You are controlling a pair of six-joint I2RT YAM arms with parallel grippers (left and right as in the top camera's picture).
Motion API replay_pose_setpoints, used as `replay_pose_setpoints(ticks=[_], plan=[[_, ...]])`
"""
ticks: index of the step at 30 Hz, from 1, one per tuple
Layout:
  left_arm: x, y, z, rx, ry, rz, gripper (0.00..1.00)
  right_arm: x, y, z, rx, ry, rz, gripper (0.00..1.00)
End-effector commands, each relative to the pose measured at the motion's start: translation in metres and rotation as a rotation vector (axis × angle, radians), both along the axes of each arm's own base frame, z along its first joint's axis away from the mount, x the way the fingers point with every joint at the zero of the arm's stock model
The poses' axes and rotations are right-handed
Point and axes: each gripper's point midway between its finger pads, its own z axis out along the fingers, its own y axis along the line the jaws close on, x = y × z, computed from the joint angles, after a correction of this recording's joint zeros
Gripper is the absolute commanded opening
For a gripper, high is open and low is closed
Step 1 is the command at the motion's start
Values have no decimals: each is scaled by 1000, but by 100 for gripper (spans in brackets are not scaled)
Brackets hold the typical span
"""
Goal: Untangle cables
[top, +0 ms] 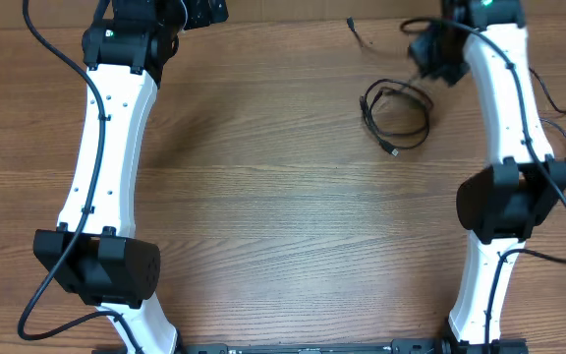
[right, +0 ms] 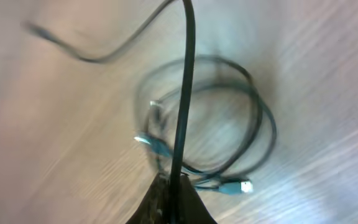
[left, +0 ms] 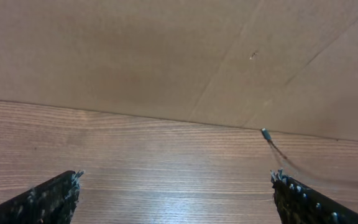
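Observation:
A coil of thin black cable (top: 397,116) lies on the wooden table at the back right, and shows blurred in the right wrist view (right: 235,134) with a small plug end (right: 243,185). My right gripper (top: 428,57) is just above and right of the coil. Its jaws (right: 171,186) are shut on a separate black cable (right: 185,87), which rises away from the fingers and curves off to a free end (right: 37,28). That free end (top: 356,29) lies on the table left of the gripper. My left gripper (left: 176,186) is open and empty at the back left (top: 202,10), with the plug end (left: 265,132) ahead to its right.
The wooden table (top: 283,216) runs to a back edge against a brown wall (left: 166,56). Both white arms (top: 106,147) (top: 504,167) stand along the table's left and right sides, with thicker black cables along them.

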Motion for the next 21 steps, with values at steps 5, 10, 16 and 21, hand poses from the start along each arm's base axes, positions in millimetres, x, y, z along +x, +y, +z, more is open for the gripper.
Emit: replay_pose_setpoints(ticks=[5, 10, 16, 21], plan=[[1, -15, 7, -31, -17, -84, 100, -14, -1, 250, -150, -682, 188, 4], [0, -18, 7, -39, -17, -97, 99, -59, 13, 359, -186, -1018, 220, 4], [0, -18, 8, -43, -17, -96, 100, -105, 27, 425, -218, -1223, 267, 4], [-1, -21, 8, -52, -16, -110, 100, -130, 19, 445, -276, -1272, 256, 4]])
